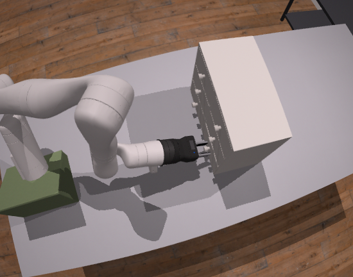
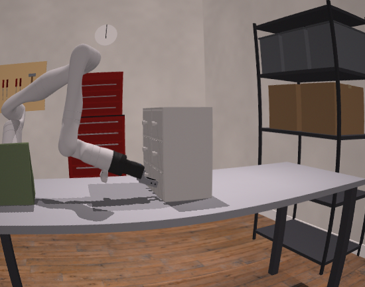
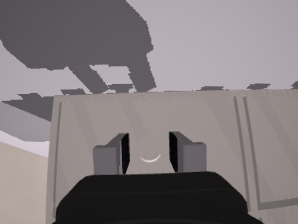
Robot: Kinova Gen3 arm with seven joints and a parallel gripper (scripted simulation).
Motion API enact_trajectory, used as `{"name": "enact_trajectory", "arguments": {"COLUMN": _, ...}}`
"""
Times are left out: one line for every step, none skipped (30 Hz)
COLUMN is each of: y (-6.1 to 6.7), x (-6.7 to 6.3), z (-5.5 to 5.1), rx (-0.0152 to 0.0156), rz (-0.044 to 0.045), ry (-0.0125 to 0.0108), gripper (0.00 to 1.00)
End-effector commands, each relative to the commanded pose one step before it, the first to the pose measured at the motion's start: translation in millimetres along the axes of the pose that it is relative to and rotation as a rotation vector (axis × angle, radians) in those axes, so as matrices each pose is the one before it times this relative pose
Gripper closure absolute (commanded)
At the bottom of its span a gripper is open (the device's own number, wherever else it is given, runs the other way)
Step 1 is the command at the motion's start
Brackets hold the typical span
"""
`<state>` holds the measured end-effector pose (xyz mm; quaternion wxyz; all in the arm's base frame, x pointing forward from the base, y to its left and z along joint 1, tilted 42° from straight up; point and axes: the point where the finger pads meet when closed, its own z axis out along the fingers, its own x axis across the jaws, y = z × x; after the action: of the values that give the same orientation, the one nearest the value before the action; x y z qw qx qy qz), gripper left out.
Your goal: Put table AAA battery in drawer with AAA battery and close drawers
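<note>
At chest (image 1: 245, 90) front, jaws (image 1: 206, 149) apart around knob (image 3: 150, 152)

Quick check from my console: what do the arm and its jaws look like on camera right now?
The arm is glossy off-white, built of rounded tubular links with thin seam lines at the joints, and rises from a green block base. The gripper has a matte black body with a small grey panel and a blue dot on top. Its jaws are two thin dark flat blades. No cables or sleeves show.
</note>
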<state>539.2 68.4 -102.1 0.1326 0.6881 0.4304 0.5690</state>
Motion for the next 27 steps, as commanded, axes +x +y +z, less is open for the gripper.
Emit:
{"name": "enact_trajectory", "arguments": {"y": 1.3, "x": -0.21, "z": 0.09, "rx": -0.00216, "rz": -0.00078, "ry": -0.00023, "gripper": 0.33}}
{"name": "enact_trajectory", "arguments": {"y": 0.0, "x": 0.0, "z": 0.0, "rx": 0.0, "rz": 0.0, "ry": 0.0, "gripper": 0.33}}
{"name": "enact_trajectory", "arguments": {"y": 0.0, "x": 0.0, "z": 0.0, "rx": 0.0, "rz": 0.0, "ry": 0.0, "gripper": 0.33}}
{"name": "enact_trajectory", "arguments": {"y": 0.0, "x": 0.0, "z": 0.0, "rx": 0.0, "rz": 0.0, "ry": 0.0, "gripper": 0.33}}
{"name": "enact_trajectory", "arguments": {"y": 0.0, "x": 0.0, "z": 0.0, "rx": 0.0, "rz": 0.0, "ry": 0.0, "gripper": 0.33}}
{"name": "enact_trajectory", "arguments": {"y": 0.0, "x": 0.0, "z": 0.0, "rx": 0.0, "rz": 0.0, "ry": 0.0, "gripper": 0.33}}
{"name": "enact_trajectory", "arguments": {"y": 0.0, "x": 0.0, "z": 0.0, "rx": 0.0, "rz": 0.0, "ry": 0.0, "gripper": 0.33}}
{"name": "enact_trajectory", "arguments": {"y": 0.0, "x": 0.0, "z": 0.0, "rx": 0.0, "rz": 0.0, "ry": 0.0, "gripper": 0.33}}
{"name": "enact_trajectory", "arguments": {"y": -0.01, "x": 0.0, "z": -0.02, "rx": 0.0, "rz": 0.0, "ry": 0.0, "gripper": 0.33}}
{"name": "enact_trajectory", "arguments": {"y": -0.04, "x": 0.0, "z": -0.1, "rx": 0.0, "rz": 0.0, "ry": 0.0, "gripper": 0.33}}
{"name": "enact_trajectory", "arguments": {"y": -0.1, "x": 0.0, "z": -0.26, "rx": 0.0, "rz": 0.0, "ry": 0.0, "gripper": 0.33}}
{"name": "enact_trajectory", "arguments": {"y": -0.18, "x": 0.0, "z": -0.48, "rx": 0.0, "rz": -0.00001, "ry": 0.0, "gripper": 0.33}}
{"name": "enact_trajectory", "arguments": {"y": -0.27, "x": 0.0, "z": -0.73, "rx": 0.0, "rz": -0.00001, "ry": 0.0, "gripper": 0.33}}
{"name": "enact_trajectory", "arguments": {"y": -0.36, "x": 0.0, "z": -1.0, "rx": 0.0, "rz": 0.0, "ry": 0.0, "gripper": 0.33}}
{"name": "enact_trajectory", "arguments": {"y": -0.46, "x": 0.0, "z": -1.28, "rx": 0.0, "rz": 0.00001, "ry": 0.0, "gripper": 0.33}}
{"name": "enact_trajectory", "arguments": {"y": -0.57, "x": 0.0, "z": -1.57, "rx": 0.0, "rz": 0.0, "ry": 0.0, "gripper": 0.33}}
{"name": "enact_trajectory", "arguments": {"y": -0.68, "x": 0.0, "z": -1.86, "rx": 0.0, "rz": -0.00001, "ry": 0.0, "gripper": 0.33}}
{"name": "enact_trajectory", "arguments": {"y": -0.76, "x": 0.01, "z": -2.11, "rx": -0.00001, "rz": 0.00002, "ry": 0.0, "gripper": 0.33}}
{"name": "enact_trajectory", "arguments": {"y": -0.87, "x": -0.01, "z": -2.36, "rx": 0.00001, "rz": -0.00002, "ry": 0.0, "gripper": 0.33}}
{"name": "enact_trajectory", "arguments": {"y": -0.92, "x": 0.01, "z": -2.55, "rx": -0.00001, "rz": 0.00002, "ry": 0.0, "gripper": 0.33}}
{"name": "enact_trajectory", "arguments": {"y": -1.0, "x": -0.01, "z": -2.72, "rx": 0.00001, "rz": -0.00002, "ry": 0.0, "gripper": 0.33}}
{"name": "enact_trajectory", "arguments": {"y": -1.03, "x": 0.0, "z": -2.84, "rx": 0.0, "rz": 0.00001, "ry": 0.0, "gripper": 0.33}}
{"name": "enact_trajectory", "arguments": {"y": 0.0, "x": 0.0, "z": 0.0, "rx": 0.0, "rz": 0.0, "ry": 0.0, "gripper": 0.33}}
{"name": "enact_trajectory", "arguments": {"y": 0.0, "x": 0.0, "z": 0.0, "rx": 0.0, "rz": 0.0, "ry": 0.0, "gripper": 0.33}}
{"name": "enact_trajectory", "arguments": {"y": -1.06, "x": 0.0, "z": -2.91, "rx": 0.0, "rz": 0.0, "ry": 0.0, "gripper": 0.33}}
{"name": "enact_trajectory", "arguments": {"y": -1.07, "x": 0.0, "z": -2.94, "rx": 0.0, "rz": -0.00001, "ry": 0.0, "gripper": 0.33}}
{"name": "enact_trajectory", "arguments": {"y": -1.05, "x": 0.01, "z": -2.9, "rx": -0.00001, "rz": 0.00002, "ry": 0.0, "gripper": 0.33}}
